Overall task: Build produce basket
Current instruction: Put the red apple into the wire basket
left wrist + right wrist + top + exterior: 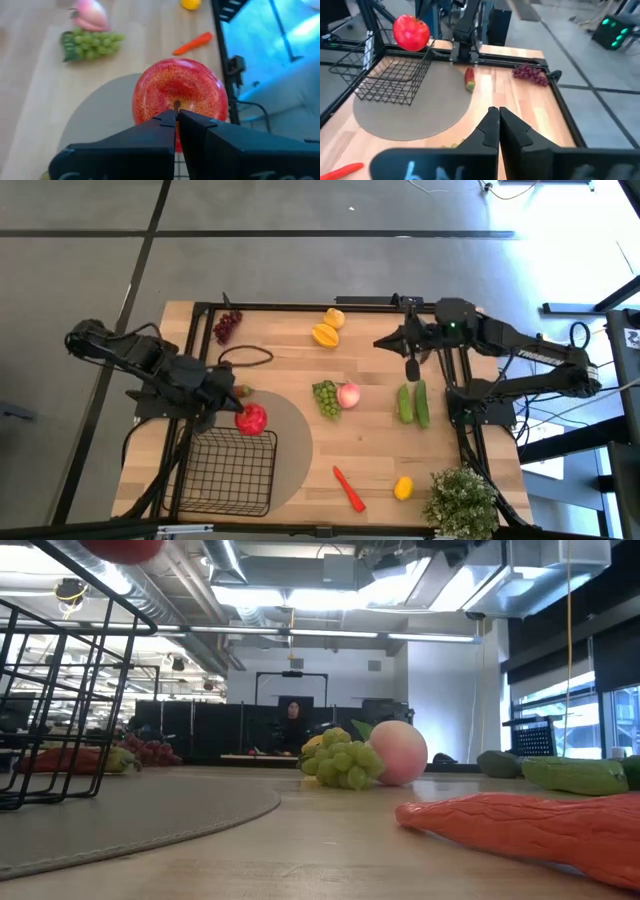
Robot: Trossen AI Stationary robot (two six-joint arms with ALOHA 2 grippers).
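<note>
High view places the left gripper (240, 405) at the far rim of the basket (232, 470), fingers clamped on the stem of the red apple (251, 419), which hangs above that rim. Basket sits on the round mat (296, 442). Right gripper (411, 368) hovers beside two cucumbers (414, 402), fingers together, holding nothing.

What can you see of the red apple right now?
The red apple is round, glossy, red speckled with yellow, and looks plastic. The left tool is shut on its thin dark stem, so it hangs in the air at the back rim of the black wire basket, above the round tan mat. Nothing else touches it.
</note>
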